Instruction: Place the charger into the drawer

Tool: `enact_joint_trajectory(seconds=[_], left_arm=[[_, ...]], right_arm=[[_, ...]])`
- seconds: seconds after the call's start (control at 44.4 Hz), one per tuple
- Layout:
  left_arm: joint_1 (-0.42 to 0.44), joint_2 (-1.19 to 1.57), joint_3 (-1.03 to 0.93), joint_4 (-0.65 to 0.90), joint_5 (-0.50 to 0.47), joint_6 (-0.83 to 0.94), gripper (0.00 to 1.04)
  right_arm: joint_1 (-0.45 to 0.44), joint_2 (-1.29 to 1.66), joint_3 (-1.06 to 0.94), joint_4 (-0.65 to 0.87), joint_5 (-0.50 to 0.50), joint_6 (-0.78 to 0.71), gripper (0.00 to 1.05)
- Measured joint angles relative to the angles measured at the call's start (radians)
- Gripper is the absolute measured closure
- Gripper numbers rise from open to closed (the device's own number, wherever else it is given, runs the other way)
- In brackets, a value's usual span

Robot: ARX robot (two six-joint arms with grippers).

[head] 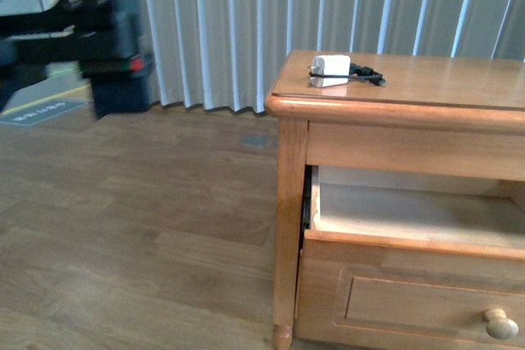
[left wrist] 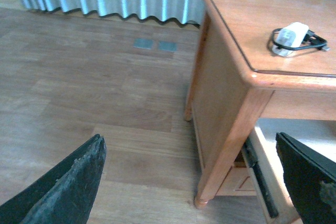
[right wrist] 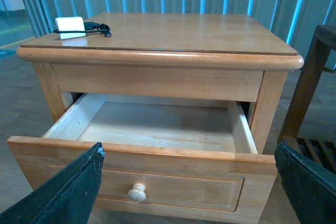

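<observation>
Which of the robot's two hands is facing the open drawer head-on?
The right hand: it faces the open drawer front-on, while the left hand is off the cabinet corner, over the floor.

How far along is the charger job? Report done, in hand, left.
Done: the drawer stands pulled open, its inside bare. In hand: nothing; the left gripper and right gripper are both open, holding nothing. Left: the charger lies on the cabinet top, not yet picked up or placed inside.
</observation>
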Motion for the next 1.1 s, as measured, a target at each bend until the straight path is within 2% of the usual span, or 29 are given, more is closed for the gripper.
enact_joint_trajectory(seconds=[0.361,0.856,0.946,0.969,1.104], left_arm=[[-0.084,0.480,0.530,-0.106,0.132,0.042,0.06],[-0.109,0.972,1.204,-0.312,0.187,-0.021,0.06],[-0.116,1.006,1.238,-0.324,0.194,-0.016,0.06],[-0.117,1.011,1.244,-0.325,0.194,-0.017,0.08],[-0.121,1.015,1.261,-0.332,0.207,-0.020,0.35]], right_arm=[[0.000,0.000,0.000,0.000,0.000,0.000,0.08],[0.000,0.000,0.000,0.000,0.000,0.000,0.08],[0.000,0.000,0.000,0.000,0.000,0.000,0.08],[0.000,0.000,0.000,0.000,0.000,0.000,0.08],[0.000,0.000,0.000,0.000,0.000,0.000,0.08]])
